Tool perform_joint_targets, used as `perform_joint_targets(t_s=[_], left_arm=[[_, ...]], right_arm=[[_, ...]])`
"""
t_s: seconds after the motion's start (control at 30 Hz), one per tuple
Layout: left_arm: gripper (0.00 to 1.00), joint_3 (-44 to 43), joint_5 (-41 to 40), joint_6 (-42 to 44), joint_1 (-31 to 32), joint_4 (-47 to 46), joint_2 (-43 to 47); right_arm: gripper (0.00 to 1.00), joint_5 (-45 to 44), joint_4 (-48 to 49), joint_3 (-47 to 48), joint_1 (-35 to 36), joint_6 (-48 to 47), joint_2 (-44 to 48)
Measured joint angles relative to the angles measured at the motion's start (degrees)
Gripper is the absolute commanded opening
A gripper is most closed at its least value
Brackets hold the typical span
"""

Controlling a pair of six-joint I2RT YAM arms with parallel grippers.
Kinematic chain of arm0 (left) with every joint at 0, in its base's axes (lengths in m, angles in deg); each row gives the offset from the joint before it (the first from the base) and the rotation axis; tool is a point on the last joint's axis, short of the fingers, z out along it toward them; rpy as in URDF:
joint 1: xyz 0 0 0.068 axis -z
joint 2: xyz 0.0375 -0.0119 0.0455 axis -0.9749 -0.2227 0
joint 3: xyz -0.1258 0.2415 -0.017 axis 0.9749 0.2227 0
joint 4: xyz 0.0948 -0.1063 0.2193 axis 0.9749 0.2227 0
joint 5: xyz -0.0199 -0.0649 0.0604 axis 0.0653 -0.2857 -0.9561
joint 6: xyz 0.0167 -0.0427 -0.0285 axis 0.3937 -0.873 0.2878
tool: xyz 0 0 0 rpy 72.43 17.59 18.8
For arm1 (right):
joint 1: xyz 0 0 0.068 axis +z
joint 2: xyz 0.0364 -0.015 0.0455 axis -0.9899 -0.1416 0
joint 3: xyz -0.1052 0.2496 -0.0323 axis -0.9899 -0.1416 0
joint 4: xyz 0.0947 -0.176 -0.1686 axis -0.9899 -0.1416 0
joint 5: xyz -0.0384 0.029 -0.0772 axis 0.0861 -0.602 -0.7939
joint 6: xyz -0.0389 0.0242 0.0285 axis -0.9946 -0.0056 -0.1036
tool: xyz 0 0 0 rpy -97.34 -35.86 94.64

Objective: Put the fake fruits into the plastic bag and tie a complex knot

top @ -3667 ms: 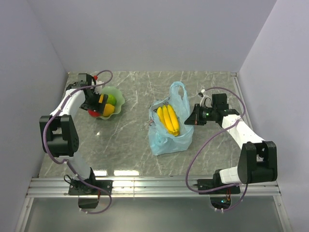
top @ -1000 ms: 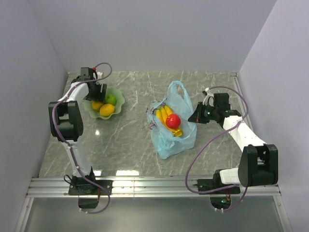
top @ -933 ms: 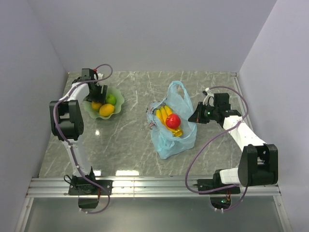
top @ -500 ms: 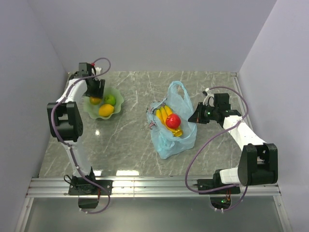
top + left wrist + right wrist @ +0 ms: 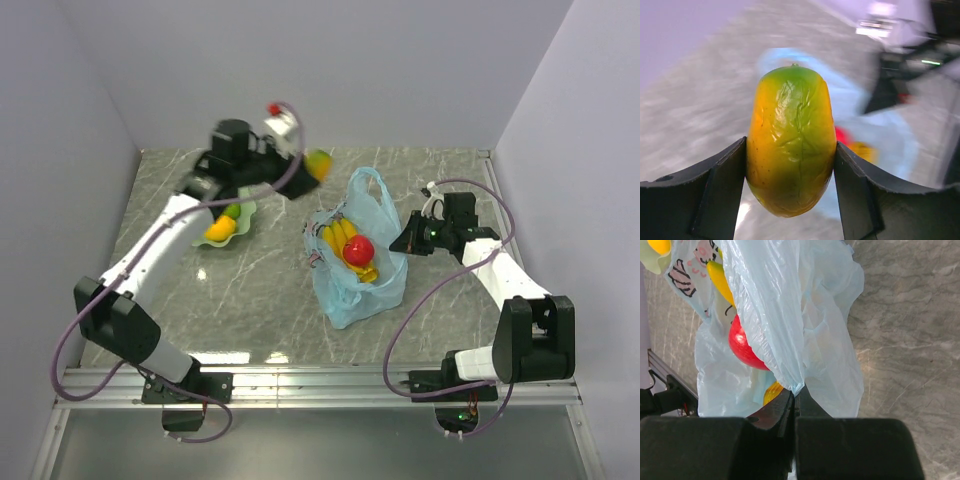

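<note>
Left gripper (image 5: 790, 146) pinching yellow-green mango (image 5: 791, 112), hanging between dish (image 5: 247, 208) and plastic bag (image 5: 825, 355). Right gripper (image 5: 794, 401) clamping the bag's rim. Apple (image 5: 359, 249) and bananas (image 5: 338, 238) are sitting inside.

The plastic bag (image 5: 352, 285) lies on the table (image 5: 260, 290) just off centre toward 4 o'clock. The banana bunch (image 5: 336, 238) is inside it, with the apple (image 5: 359, 250) resting on top. At the bag's 3 o'clock the right gripper (image 5: 400, 243) pinches its edge. Well apart at 10 o'clock stands the dish (image 5: 247, 210), holding a round fruit (image 5: 220, 230) with a smaller fruit (image 5: 232, 211) behind it. At the bag's 11 o'clock, up off the table, the left gripper (image 5: 790, 165) clasps an oval fruit (image 5: 318, 164).
</note>
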Motion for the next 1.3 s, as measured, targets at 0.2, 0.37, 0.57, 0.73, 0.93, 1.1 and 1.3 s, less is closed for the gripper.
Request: perform_joint_targets(t_s=[0.2, 0.37, 0.57, 0.73, 0.93, 1.1, 1.3], left_arm=[[0.36, 4.6, -0.5, -6.0, 16.1, -8.2, -5.3], [0.35, 7.5, -3.1, -8.3, 24.1, -13.2, -12.0], [0.33, 10.0, -2.3, -10.9, 28.9, -15.1, -17.6], [0.37, 13.5, 1.5, -11.1, 29.3, -13.0, -18.2], [0.77, 13.9, 3.7, -7.7, 29.6, -4.0, -18.2], [0.99, 13.9, 2.9, -5.8, 29.1, 0.6, -15.8], [0.99, 8.9, 3.6, -6.1, 24.1, 3.1, -7.7]], right_arm=[[0.0, 0.8, 0.2, 0.0, -0.4, 1.0, -0.9], [0.0, 2.0, 0.5, 0.0, -1.0, 1.7, -0.9], [0.0, 4.0, 0.6, 0.0, -3.1, 3.0, -0.9], [0.0, 5.1, 0.6, 0.0, -5.1, 3.6, -0.9], [0.0, 6.7, 0.5, 0.0, -5.1, 3.6, -0.9], [0.0, 7.1, 0.5, -0.9, -5.2, 2.7, -0.4], [0.0, 8.5, -0.9, -3.6, -4.8, 1.2, 1.3]])
